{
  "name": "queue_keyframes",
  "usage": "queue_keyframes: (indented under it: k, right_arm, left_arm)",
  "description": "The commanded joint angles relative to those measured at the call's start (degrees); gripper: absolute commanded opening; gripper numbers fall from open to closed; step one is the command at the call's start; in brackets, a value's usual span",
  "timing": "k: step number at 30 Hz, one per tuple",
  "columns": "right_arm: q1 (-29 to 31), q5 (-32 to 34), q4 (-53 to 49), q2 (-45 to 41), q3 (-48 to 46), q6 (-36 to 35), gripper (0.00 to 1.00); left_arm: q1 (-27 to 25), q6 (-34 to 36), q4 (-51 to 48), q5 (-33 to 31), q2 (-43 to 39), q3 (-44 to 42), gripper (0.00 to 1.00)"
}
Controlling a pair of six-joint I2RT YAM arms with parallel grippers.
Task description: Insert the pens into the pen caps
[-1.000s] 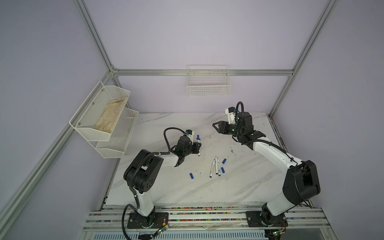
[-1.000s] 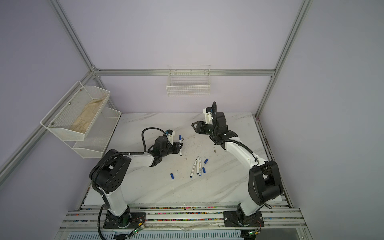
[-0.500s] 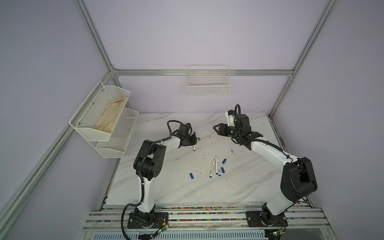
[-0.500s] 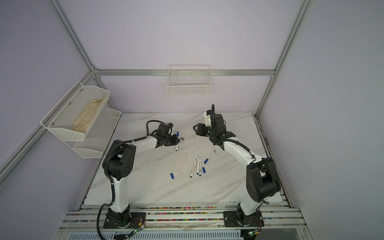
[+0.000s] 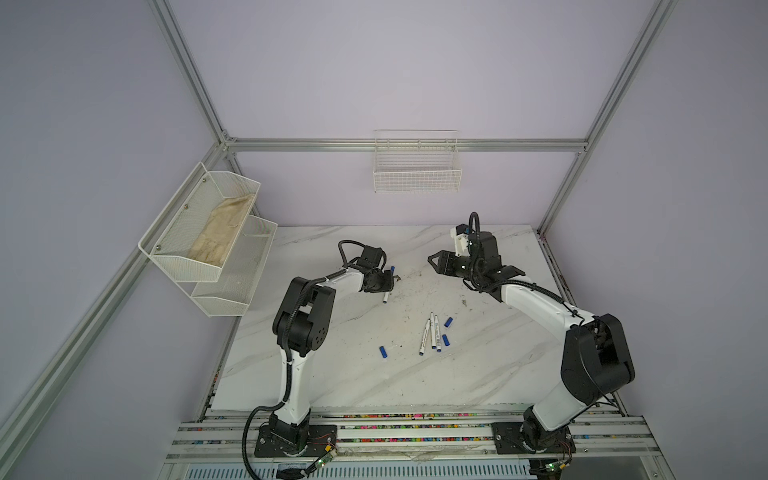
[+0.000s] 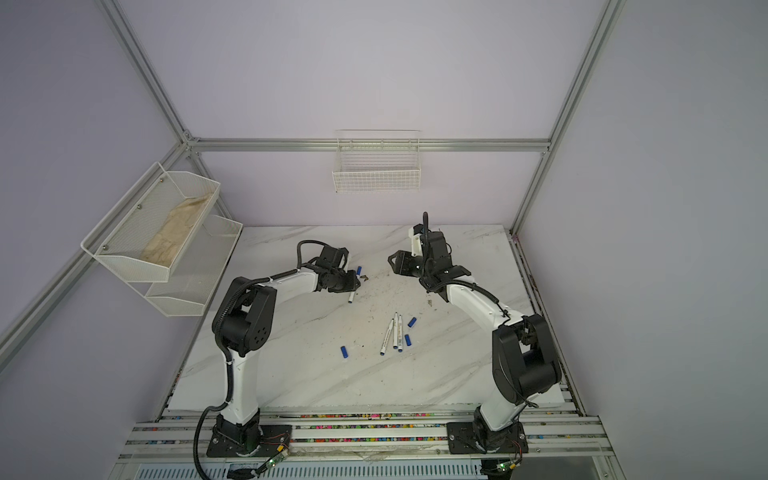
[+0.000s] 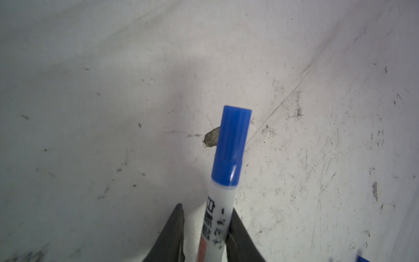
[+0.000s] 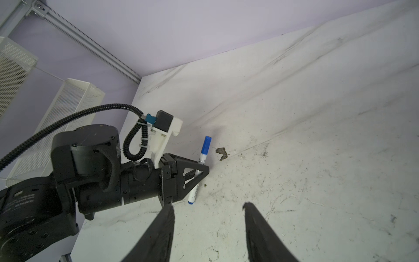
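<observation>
A white pen wearing a blue pen cap lies slanted between the fingers of my left gripper, low over the table's back left. It rests against one finger, with a gap to the other, so the gripper is open. Both top views show this gripper over the pen's barrel. Three uncapped pens lie together at mid-table, with loose pen caps beside them and one further left. My right gripper hovers open and empty, facing the left one.
A small dark chip lies on the marble table just beyond the capped pen. A two-tier mesh shelf with a cloth hangs at the left wall. A wire basket hangs on the back wall.
My left arm has lowered the capped pen toward the table, and its jaws have parted from the barrel. The right gripper has sunk a little.
</observation>
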Motion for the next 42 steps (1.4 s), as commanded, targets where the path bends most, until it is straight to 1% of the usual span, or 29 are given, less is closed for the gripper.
queue_keyframes:
  k: [1,7,9,12,16,19,21,24,29,30,34,35,38,39,42]
  right_arm:
    - [-0.1,1.7,-1.2,0.2,-0.8,-0.6,0.52]
    - [-0.1,1.5,-2.2,1.4,-1.3,-1.9,0.52]
    - [-0.1,0.1,-3.9,4.0,0.1,-2.9,0.51]
    - [0.0,-3.3,-4.3,8.4,2.3,-1.9,0.49]
    - [0.9,-5.1,-4.6,14.5,6.9,-1.0,0.47]
    - [1.8,-6.0,-5.1,18.5,10.9,-1.3,0.47]
    - [1.9,-8.4,-3.6,20.7,12.3,-0.5,0.47]
    - [2.4,-10.6,-2.7,23.7,14.1,0.7,0.47]
    - [3.9,-10.9,-5.4,27.3,17.4,-0.5,0.47]
    - [4.3,-10.7,-6.1,27.6,17.6,-1.0,0.47]
    - [4.7,-9.1,-5.5,27.1,16.3,-1.2,0.47]
    - [4.7,-8.1,-5.8,26.7,16.0,-1.5,0.47]
    - [4.7,-5.2,-6.7,25.6,14.8,-2.7,0.47]
    - [4.7,-4.4,-6.8,25.2,14.1,-2.9,0.47]
    - [4.8,-4.0,-5.8,23.9,11.3,-3.4,0.47]
  left_arm:
    - [0.1,0.4,-3.1,0.1,0.0,3.3,0.32]
    - [0.1,0.9,-3.2,3.8,-0.5,3.2,0.35]
    - [0.1,0.8,-3.2,5.1,-0.6,3.1,0.35]
    - [0.0,0.3,-3.2,5.7,-0.9,2.6,0.35]
    - [0.0,-0.1,-3.2,5.8,-0.9,1.9,0.34]
    - [-0.2,-0.4,-2.9,6.1,-0.8,1.4,0.28]
    - [-0.2,-0.5,-2.6,6.5,-0.7,1.1,0.20]
    - [-0.3,-0.6,-2.1,7.0,-0.8,0.6,0.15]
    - [-0.2,-1.2,-1.2,7.5,-0.8,0.7,0.11]
    - [-0.2,-1.6,-0.8,7.7,-0.8,0.7,0.08]
    - [-0.2,-3.2,0.4,8.2,0.0,1.3,0.02]
    - [-0.1,-3.8,0.4,7.7,0.2,1.7,0.03]
    - [-0.3,-4.9,0.1,5.6,0.6,2.0,0.10]
    - [-0.3,-5.2,-0.3,4.6,0.5,2.1,0.14]
    - [-0.5,-5.7,-0.5,4.5,0.3,2.1,0.21]
